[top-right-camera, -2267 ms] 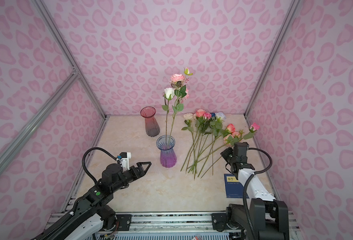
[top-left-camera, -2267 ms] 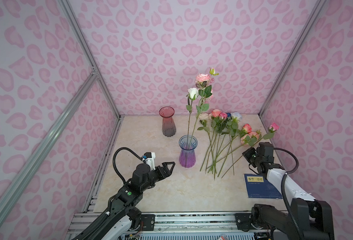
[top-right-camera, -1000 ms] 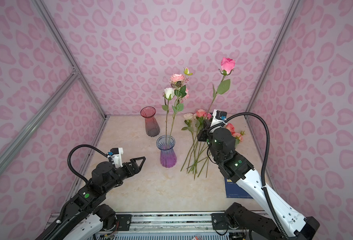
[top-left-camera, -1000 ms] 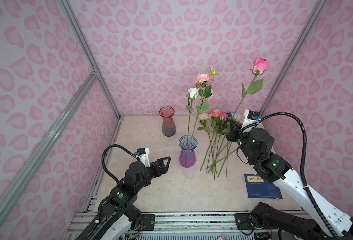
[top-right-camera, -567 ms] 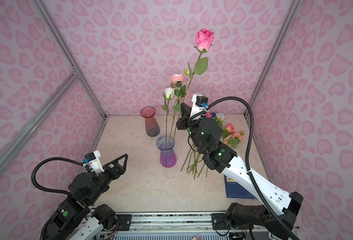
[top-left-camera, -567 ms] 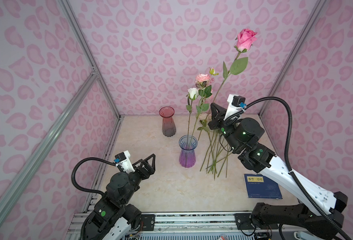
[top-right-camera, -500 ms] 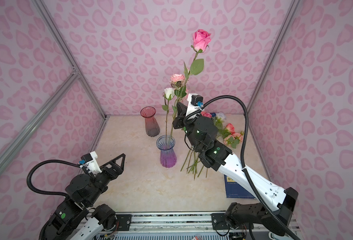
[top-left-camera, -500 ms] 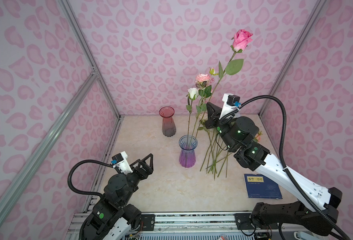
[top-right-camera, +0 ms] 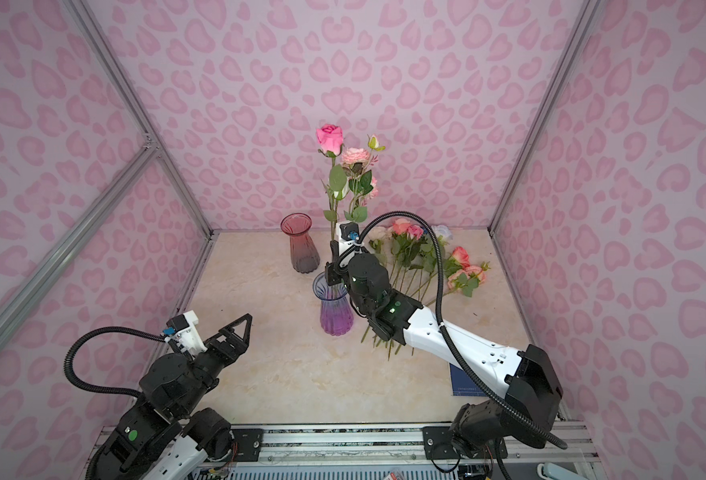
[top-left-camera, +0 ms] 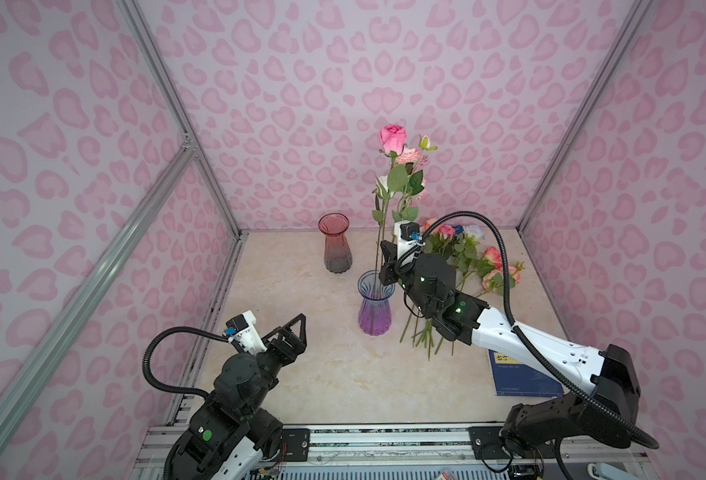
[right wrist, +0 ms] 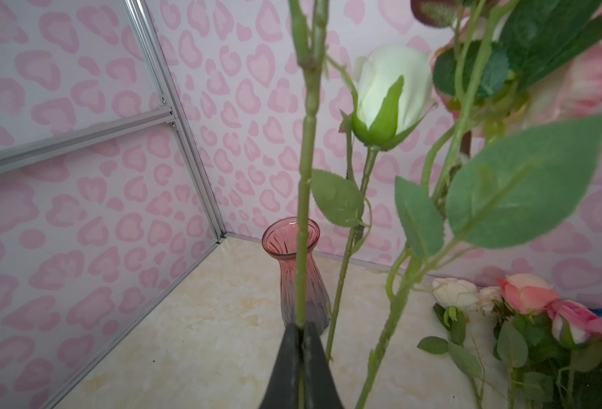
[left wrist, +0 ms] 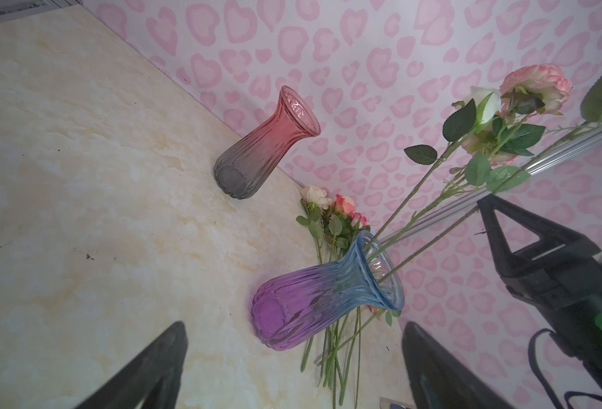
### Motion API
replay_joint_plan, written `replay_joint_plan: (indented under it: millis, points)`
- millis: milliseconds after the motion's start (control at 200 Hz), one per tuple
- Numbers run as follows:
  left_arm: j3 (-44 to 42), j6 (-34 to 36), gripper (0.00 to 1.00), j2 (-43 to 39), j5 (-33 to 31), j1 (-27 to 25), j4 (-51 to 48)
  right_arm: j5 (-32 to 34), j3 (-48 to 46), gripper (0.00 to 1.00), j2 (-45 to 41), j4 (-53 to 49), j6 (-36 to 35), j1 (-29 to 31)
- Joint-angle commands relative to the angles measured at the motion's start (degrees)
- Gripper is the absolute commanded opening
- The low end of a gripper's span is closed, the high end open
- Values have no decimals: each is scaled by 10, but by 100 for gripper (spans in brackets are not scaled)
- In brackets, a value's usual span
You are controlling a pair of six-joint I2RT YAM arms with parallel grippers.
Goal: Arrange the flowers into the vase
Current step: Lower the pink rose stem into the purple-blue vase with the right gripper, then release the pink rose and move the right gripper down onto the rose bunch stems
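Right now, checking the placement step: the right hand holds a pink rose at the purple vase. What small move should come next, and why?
Probably open the right hand. It is shut on the pink rose just above the purple vase, and the left wrist view shows the stem already in the mouth beside two other flowers.

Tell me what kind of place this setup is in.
Most likely a staged robot test booth, not a home: pink heart-print walls on aluminium framing enclose a marble-look tabletop, with the left arm and right arm mounted on a rail at its front edge.
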Motion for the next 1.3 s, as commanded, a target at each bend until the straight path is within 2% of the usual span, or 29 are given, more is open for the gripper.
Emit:
replay_joint_plan:
  millis: [0,270,605,785,870,980,1100,1180,1295]
  points:
    - [-5,-12,95,4,4,0,13,21,-22,12,-8,28,12,3]
    - [-12,-26,96,30,20,0,26,45,-31,29,-27,17,22,13]
    - [-31,-40,96,56,43,0,54,65,-88,31,-140,-16,49,27]
    - [-55,-64,96,97,81,0,105,122,-127,34,-200,-64,43,16]
    - [-65,-73,96,131,117,0,129,129,-153,37,-221,-119,85,-32]
    - [-79,-79,96,177,162,0,165,63,-189,40,-234,-196,159,-142]
    - [-89,-93,97,225,201,-3,202,-84,-227,40,-223,-243,221,-296]
    - [-87,-91,97,256,215,-10,215,-159,-240,39,-195,-241,219,-367]
    - [-72,-82,97,299,220,-27,222,-215,-212,38,-114,-254,203,-418]
